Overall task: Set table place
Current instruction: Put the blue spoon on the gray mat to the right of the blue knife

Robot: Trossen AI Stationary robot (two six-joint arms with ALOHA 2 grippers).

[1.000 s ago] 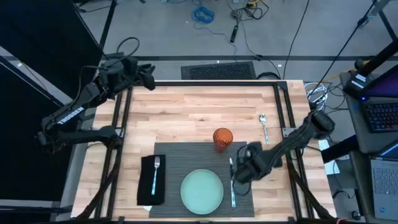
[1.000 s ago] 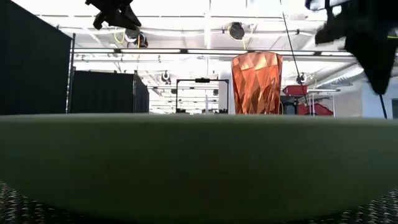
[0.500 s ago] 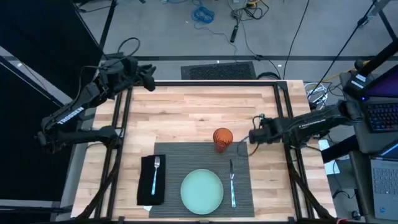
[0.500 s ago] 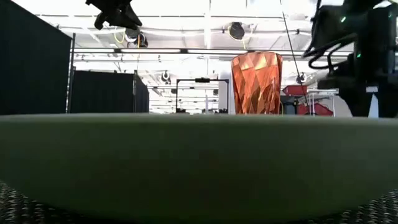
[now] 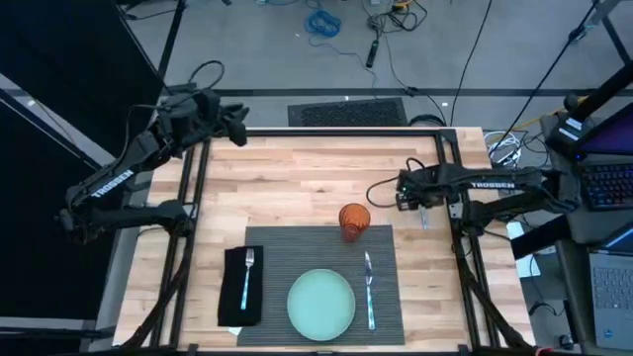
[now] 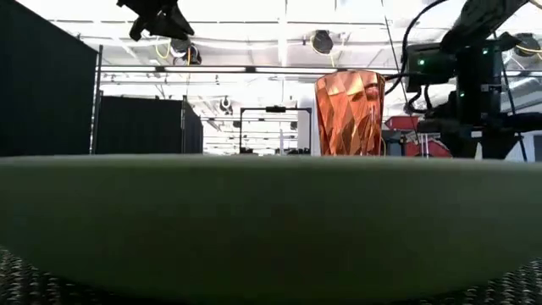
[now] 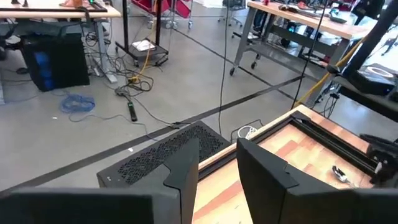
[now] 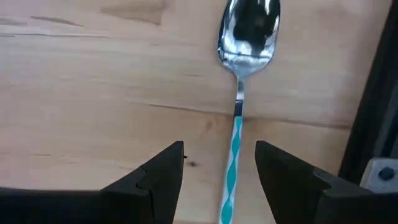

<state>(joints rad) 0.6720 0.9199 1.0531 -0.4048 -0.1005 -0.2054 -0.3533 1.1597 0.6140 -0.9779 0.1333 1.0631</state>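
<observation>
Above the counter's (image 5: 297, 188) right side, right gripper (image 8: 219, 171) hangs open over the spoon (image 8: 239, 93); it should straddle the striped handle squarely, then close. Placemat (image 5: 287, 257) lies nearby. Left gripper (image 7: 217, 168), open, waits far left.

The light wooden tabletop (image 5: 297, 188) carries a spoon (image 8: 239, 93) with a teal-and-white striped handle near its right edge. A faceted orange cup (image 5: 354, 221), a pale green plate (image 5: 320, 304) and a knife (image 5: 369, 289) lie close together. A fork (image 5: 247, 275) rests on a black napkin (image 5: 240, 290).
</observation>
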